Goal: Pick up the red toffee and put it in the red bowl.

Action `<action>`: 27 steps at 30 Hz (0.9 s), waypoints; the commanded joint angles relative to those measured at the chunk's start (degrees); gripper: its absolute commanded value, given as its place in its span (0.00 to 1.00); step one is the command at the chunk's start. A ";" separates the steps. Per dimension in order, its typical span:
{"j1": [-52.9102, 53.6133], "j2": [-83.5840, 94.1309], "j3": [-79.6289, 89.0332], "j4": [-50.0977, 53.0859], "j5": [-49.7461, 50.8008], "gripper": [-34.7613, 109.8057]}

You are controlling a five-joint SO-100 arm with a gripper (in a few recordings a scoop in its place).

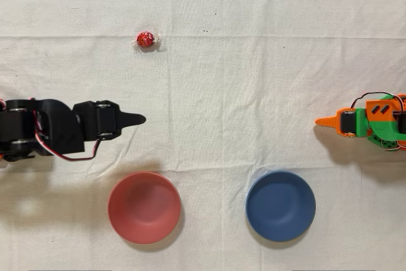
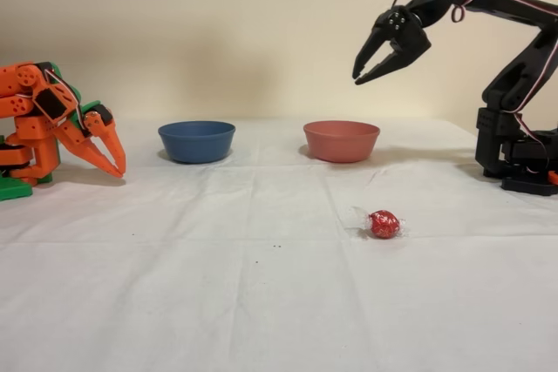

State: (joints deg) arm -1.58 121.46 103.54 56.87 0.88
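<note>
Black arm's tool (image 2: 370,64) is hanging high above the bench (image 2: 218,302), fingers parted a little, gripping nothing. In the fixed view it is sitting up over the red bowl's (image 2: 342,140) level, well apart from everything; overhead it is showing as a dark tip pointing right, between candy and bowl rows. My read: it is holding clear so nothing gets knocked before the reach begins.

Red toffee (image 1: 146,40) is lying loose on the cloth, alone, well apart from both bowls. Overhead view: it is sitting upper left, across the tool's line from the red bowl (image 1: 144,207), which is lying almost straight below it in that picture. Dark blue bowl (image 1: 280,205) is sitting right of the red one, apart. Likely layout reason: candy on one side, targets on the other, so the carry crosses the arm's midline.

Toffee's long axis is running through the twisted clear ends, roughly left-right in both views, slightly tilted overhead. Foil ball is in the middle; neither end is reading as a front. Judging by that, closing across the ball, fingers square to the twist axis, is looking safest.

Orange arm (image 2: 52,119) is sitting idle.
</note>
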 commanded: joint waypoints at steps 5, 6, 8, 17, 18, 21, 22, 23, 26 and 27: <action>-5.01 -10.63 -15.47 8.35 -1.14 0.24; -5.54 -11.87 -16.35 9.58 -1.23 0.24; -7.03 -13.54 -17.75 11.87 -4.66 0.24; -16.52 -18.37 -20.74 20.30 -20.92 0.24; -17.49 -18.90 -21.09 21.01 -22.50 0.24; -19.51 -18.98 -20.65 20.92 -27.60 0.24; -19.86 -18.72 -19.95 19.69 -28.48 0.24; -20.13 -18.46 -19.16 18.28 -29.00 0.24; -20.21 -17.93 -16.70 13.54 -28.13 0.24; -20.21 -17.58 -15.91 11.95 -27.07 0.24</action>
State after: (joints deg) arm -20.65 101.34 86.66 72.77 -26.89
